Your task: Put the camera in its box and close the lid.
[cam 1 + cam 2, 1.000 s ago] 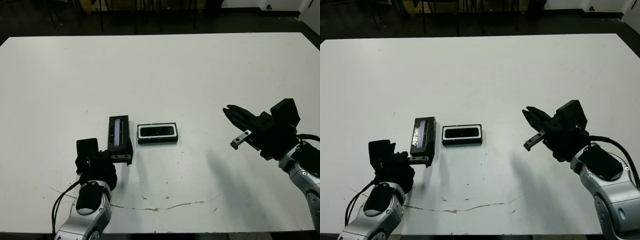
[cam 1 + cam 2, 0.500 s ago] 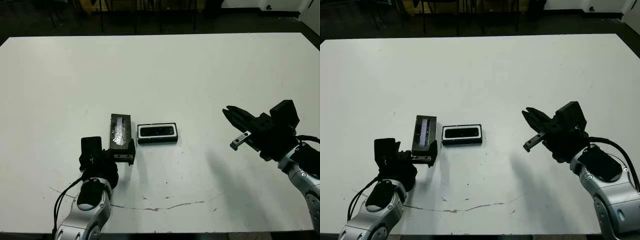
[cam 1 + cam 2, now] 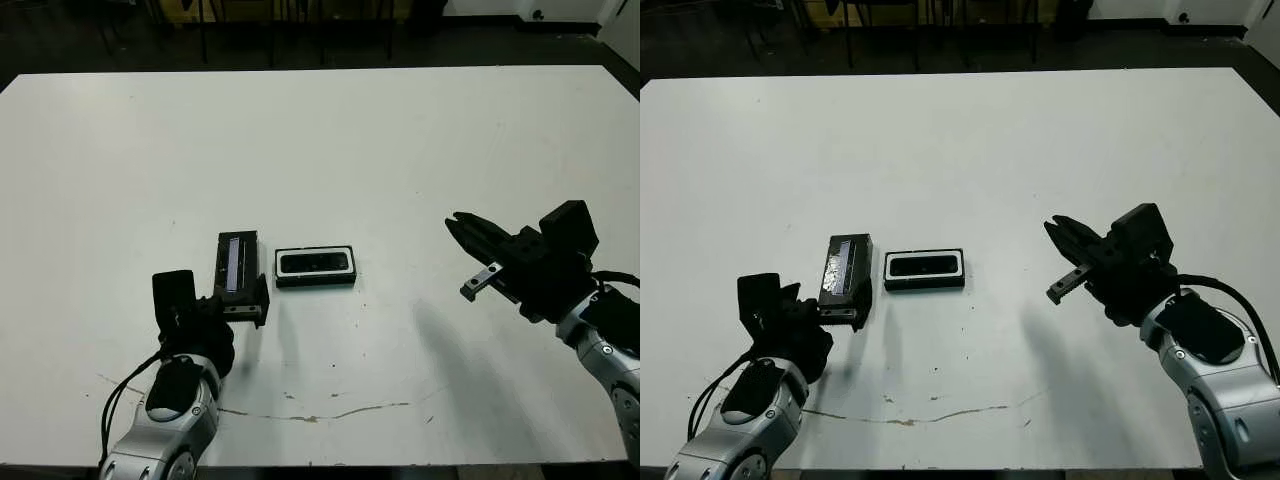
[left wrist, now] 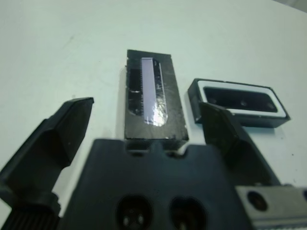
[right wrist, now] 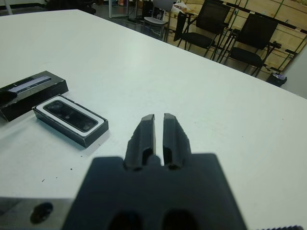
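At the near left of the white worktop (image 3: pixel 400 130), the left gripper (image 4: pixel 144 132) has its jaws spread wide, one finger (image 4: pixel 57 132) on each side of the near end of the lid (image 3: pixel 237 275), with a gap showing between each finger and the lid in the left wrist view, so it grips nothing. The lid is a flat black rectangular cover lying lengthwise away from the robot; its top carries a narrow, glossy greyish strip that reflects pale light, and beside the strip the dark surface looks crinkled or ridged. No writing on it can be read. Just beside the lid's right flank, set crosswise to it and apart from it by a thin strip of bare worktop, sits the box (image 3: pixel 316 267), a shallow black tray with a white inner lining forming a bright border. Inside that hollow lies the camera (image 3: pixel 316 263), a small black oblong with rounded ends, a few small round marks showing dimly along its face in the wrist views; no brand or label is legible. Well apart to the right, the right gripper (image 5: pixel 159 133) hangs above bare worktop with its jaws closed, only a thin slit between the two black fingers, and holds nothing. A thin brownish crack-like line (image 3: pixel 300 415) runs across the worktop near the front edge.
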`<action>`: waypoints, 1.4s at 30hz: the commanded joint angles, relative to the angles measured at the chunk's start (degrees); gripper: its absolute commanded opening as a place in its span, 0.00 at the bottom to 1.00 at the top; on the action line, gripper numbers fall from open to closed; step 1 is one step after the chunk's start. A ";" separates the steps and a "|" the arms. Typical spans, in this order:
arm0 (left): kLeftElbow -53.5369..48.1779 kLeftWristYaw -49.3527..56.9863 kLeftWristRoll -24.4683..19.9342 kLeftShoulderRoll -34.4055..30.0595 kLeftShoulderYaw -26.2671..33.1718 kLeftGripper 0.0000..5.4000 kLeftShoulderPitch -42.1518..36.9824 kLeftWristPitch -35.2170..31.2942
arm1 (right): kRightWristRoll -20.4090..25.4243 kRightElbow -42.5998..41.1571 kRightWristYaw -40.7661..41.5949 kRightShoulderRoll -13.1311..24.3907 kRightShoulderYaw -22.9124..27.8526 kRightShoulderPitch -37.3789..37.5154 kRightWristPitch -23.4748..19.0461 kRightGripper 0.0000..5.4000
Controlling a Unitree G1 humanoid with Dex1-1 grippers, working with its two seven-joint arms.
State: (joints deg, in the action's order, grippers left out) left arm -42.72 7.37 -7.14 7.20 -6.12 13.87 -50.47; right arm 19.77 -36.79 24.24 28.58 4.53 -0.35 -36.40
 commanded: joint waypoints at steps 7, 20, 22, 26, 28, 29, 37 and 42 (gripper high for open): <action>0.64 0.01 0.36 -0.76 0.39 0.98 0.23 -0.72 | -0.06 0.82 0.15 0.11 -0.40 0.56 -0.22 0.00; 1.84 -1.15 0.21 -1.01 -0.88 0.98 -0.45 0.19 | -0.24 1.56 0.37 -0.15 -0.62 0.66 0.70 0.00; 1.60 -0.98 0.44 -0.97 -1.42 0.98 -0.66 0.02 | -0.15 1.43 0.16 -0.18 -0.65 0.69 0.34 0.00; 1.83 -0.79 0.42 -0.72 -1.60 0.98 -0.70 0.03 | -0.79 1.01 -0.05 0.28 -0.98 0.70 0.42 0.00; 1.97 -0.63 0.59 -0.73 -1.70 0.98 -0.73 0.02 | -0.74 1.17 0.12 0.25 -0.91 0.79 0.79 0.00; 2.12 -0.47 1.08 -1.05 -2.04 0.98 -0.73 0.27 | -0.56 1.30 0.25 0.20 -0.80 0.82 0.87 0.00; 3.35 -0.61 1.93 -1.60 -2.15 0.98 -0.80 0.82 | -0.15 1.10 -0.02 0.12 -0.72 0.58 -0.07 0.00; 4.11 -1.04 2.31 -2.41 -2.15 0.98 -1.00 0.93 | 0.04 0.90 0.03 0.11 -0.70 0.58 -0.16 0.00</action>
State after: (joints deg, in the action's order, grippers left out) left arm -39.53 6.53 -5.54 5.96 -8.60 12.79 -49.35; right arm 19.62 -36.01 24.27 28.57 3.71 -0.17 -35.90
